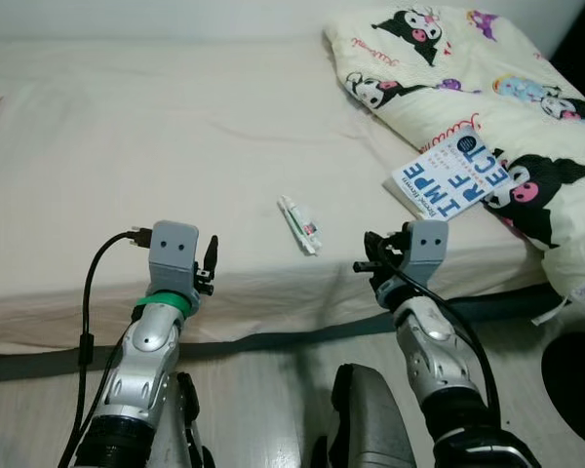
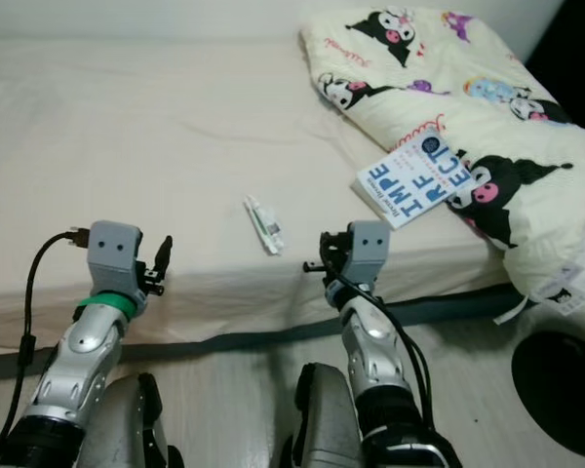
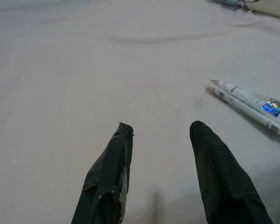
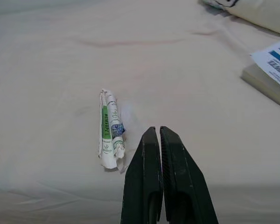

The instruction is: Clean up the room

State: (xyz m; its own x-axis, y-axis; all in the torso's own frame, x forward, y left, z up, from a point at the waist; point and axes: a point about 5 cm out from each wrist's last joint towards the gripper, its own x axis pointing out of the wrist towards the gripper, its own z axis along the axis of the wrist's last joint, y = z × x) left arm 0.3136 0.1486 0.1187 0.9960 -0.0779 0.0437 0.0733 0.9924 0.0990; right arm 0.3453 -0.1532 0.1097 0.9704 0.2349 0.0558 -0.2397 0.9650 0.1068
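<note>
- While I hold the robot at the near edge of the bed point(image 1: 127, 127), both arms are raised over the mattress edge.
- My left gripper point(image 3: 158, 135) hovers above bare cream sheet, its fingers point(image 3: 109, 172) spread apart with nothing between them.
- My right gripper point(image 4: 157, 133) has its fingers point(image 4: 177, 172) pressed together, empty, their tips just beside the crumpled wrapper point(image 4: 111, 130).
- That wrapper, a small white tube-like packet with green print and a blue patch, lies on the sheet between my two grippers, nearer the right one; from the head it sits at point(image 1: 299, 224).
- A book point(image 1: 450, 175) with big blue letters on a white cover rests at the right side of the bed, partly on the quilt point(image 1: 487, 88).
- The quilt is pale yellow with black-and-white cartoon figures, bunched up toward the bed's right corner and hanging over the edge.
- Pale wooden floor point(image 1: 263, 390) shows below the mattress, with a dark round shape point(image 1: 575, 375) at the far right that I cannot identify.
</note>
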